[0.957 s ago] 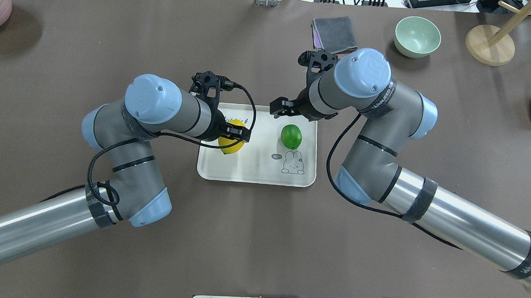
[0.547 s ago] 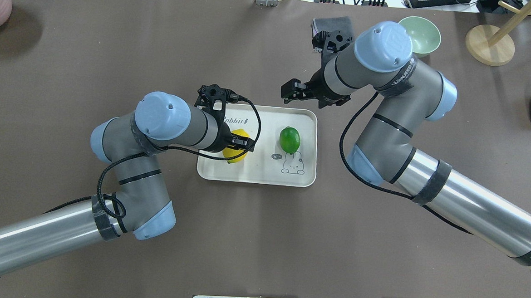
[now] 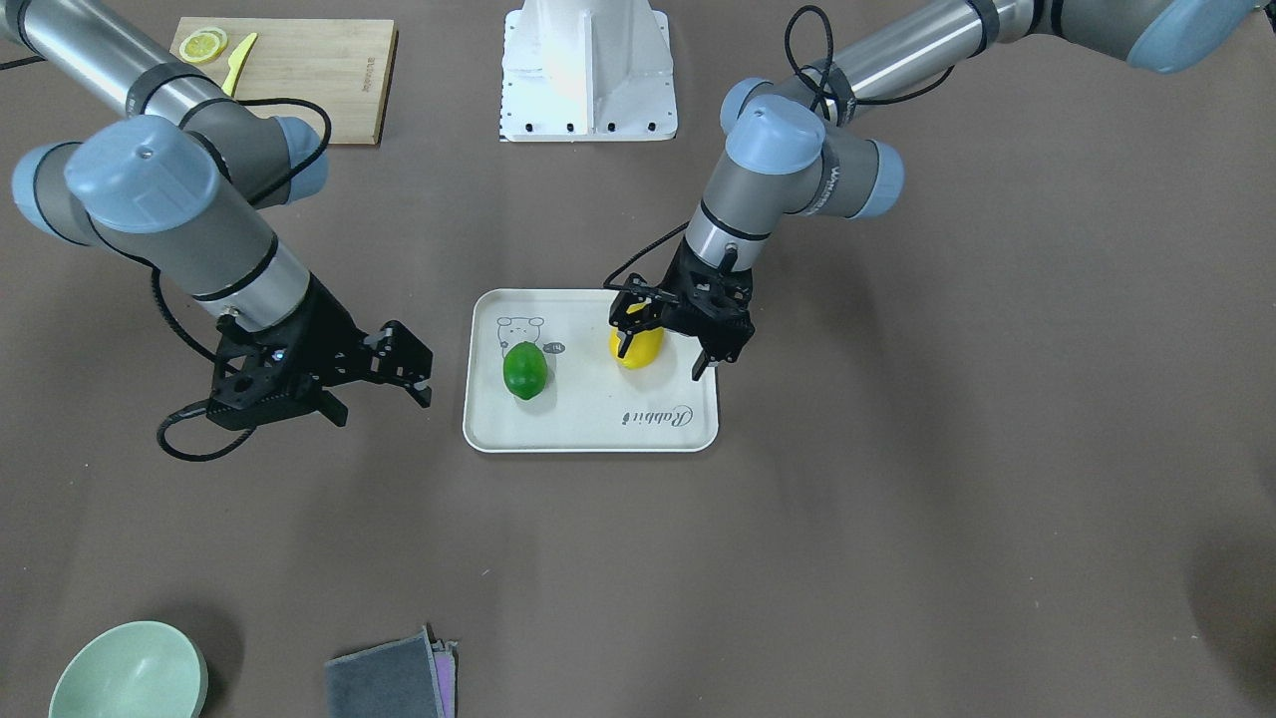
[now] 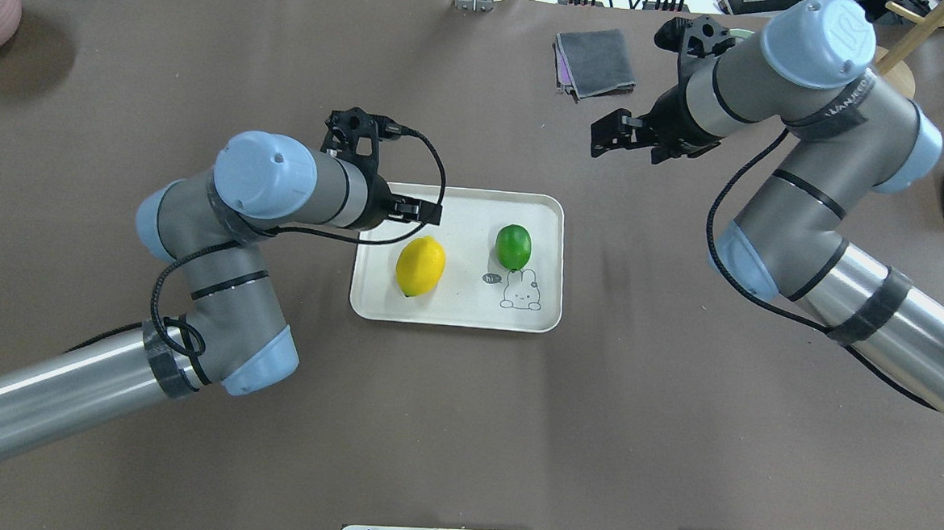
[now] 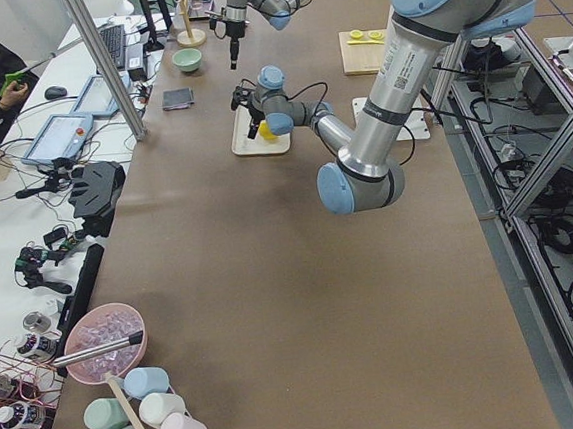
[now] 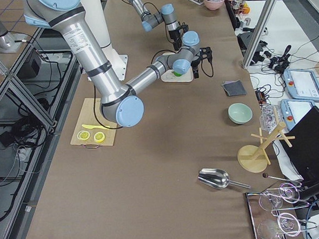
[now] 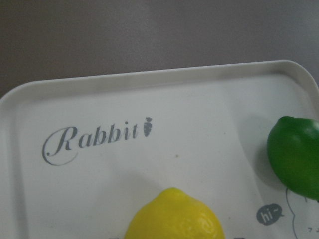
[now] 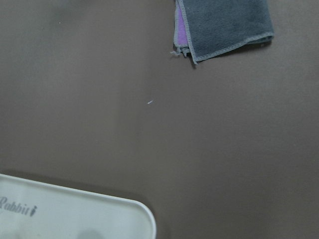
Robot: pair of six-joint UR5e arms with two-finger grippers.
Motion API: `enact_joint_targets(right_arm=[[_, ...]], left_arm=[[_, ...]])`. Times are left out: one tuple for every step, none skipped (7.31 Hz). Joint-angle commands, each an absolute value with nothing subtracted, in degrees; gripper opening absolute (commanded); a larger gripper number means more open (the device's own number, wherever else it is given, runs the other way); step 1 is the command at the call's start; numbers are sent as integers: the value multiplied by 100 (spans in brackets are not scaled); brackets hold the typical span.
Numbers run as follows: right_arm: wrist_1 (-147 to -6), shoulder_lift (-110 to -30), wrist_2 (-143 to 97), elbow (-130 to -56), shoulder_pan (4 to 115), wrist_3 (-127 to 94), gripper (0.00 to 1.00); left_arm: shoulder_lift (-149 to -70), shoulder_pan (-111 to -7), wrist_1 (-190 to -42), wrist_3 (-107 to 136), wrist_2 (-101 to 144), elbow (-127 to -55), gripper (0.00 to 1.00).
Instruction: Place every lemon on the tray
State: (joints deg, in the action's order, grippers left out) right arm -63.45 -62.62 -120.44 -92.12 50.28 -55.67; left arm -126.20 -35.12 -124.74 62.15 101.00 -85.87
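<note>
Brown tabletop (image 4: 463,426). My left gripper (image 4: 422,209) spread wide, empty, over far rim of cream-white rectangular tray (image 4: 453,308); bright yellow oval lemon (image 4: 421,265) just robot-side of it, on tray, long axis near-to-far. Beside it on tray, glossy dark green lime (image 4: 513,246). My right gripper (image 4: 625,148) agape, empty, well clear

The lemon (image 4: 420,265) and the lime lie apart on the tray (image 4: 453,312). A cloth (image 4: 597,60) lies on the tabletop (image 4: 431,424) behind the tray.
</note>
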Motion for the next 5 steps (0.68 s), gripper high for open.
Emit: enact_joint_targets(right_arm=[[-6267,-7081,-12154,-9475,5543,-4581,100],[-6258,-7301,-12164,-9483,5798,-3935,100],[-6275,-7443,-12155,-9466,5931,-3729,100],[-6293,-7470,-12190,-9422,6046,-3674,100],[-6389,-7488,-12312,-9404,6238,-3665,100]], left_arm=[[-12473,-4434,-12463,5770,10763,-8605,98],[-12306,-4708,-12480,5096,10836,-8622,98],[-11913,-4955,-12733,4541,10854,-8674,98],[-11544,-5192,-13075,4135,10881,-8692,98],[-11262,-5508,-13130,3974,11133,-8684,98]])
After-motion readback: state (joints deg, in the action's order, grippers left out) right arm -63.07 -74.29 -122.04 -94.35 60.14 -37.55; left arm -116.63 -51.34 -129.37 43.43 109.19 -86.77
